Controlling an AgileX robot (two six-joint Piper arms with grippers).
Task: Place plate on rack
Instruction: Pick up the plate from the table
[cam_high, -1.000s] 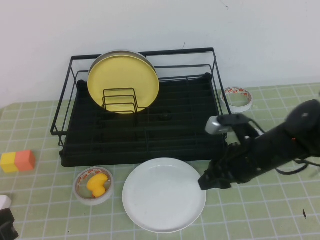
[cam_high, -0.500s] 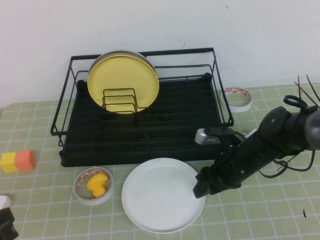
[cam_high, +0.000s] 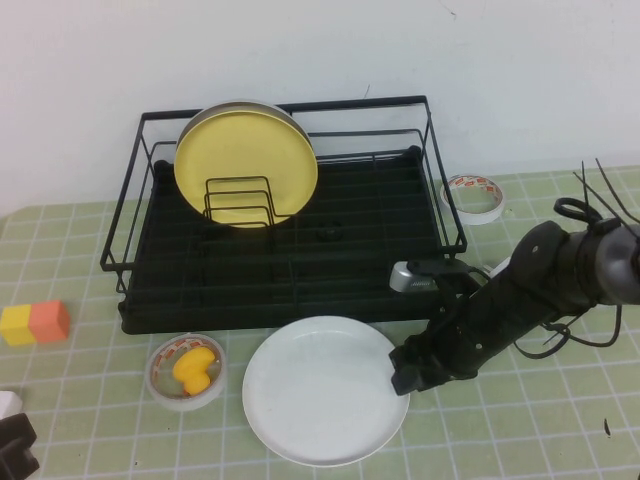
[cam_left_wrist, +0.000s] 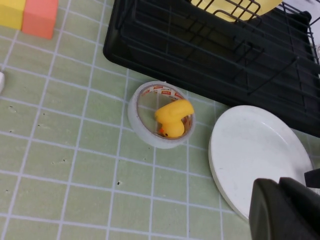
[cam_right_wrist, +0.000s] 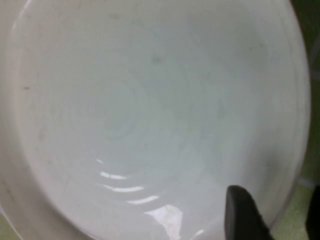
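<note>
The white plate (cam_high: 320, 405) lies flat on the table just in front of the black wire rack (cam_high: 300, 270). My right gripper (cam_high: 405, 375) is low at the plate's right rim. In the right wrist view the plate (cam_right_wrist: 150, 100) fills the picture and the right gripper (cam_right_wrist: 277, 212) is open, with one finger (cam_right_wrist: 242, 215) over the plate's inside and the other outside the rim. My left gripper (cam_high: 12, 455) is parked at the near left corner. In the left wrist view the left gripper (cam_left_wrist: 279, 187) is shut and empty, with the plate (cam_left_wrist: 255, 150) and rack (cam_left_wrist: 210, 55) beyond it.
A yellow plate (cam_high: 246, 165) stands upright in the rack's dividers at the back left. A tape roll (cam_high: 187, 372) holding a yellow duck (cam_high: 195, 368) lies left of the white plate. Another tape roll (cam_high: 474, 197) lies right of the rack. Yellow and orange blocks (cam_high: 35, 322) sit at the far left.
My right arm has come down and moved left, bringing its gripper onto the plate's right rim. The plate has slid slightly left. The left arm has not moved.
</note>
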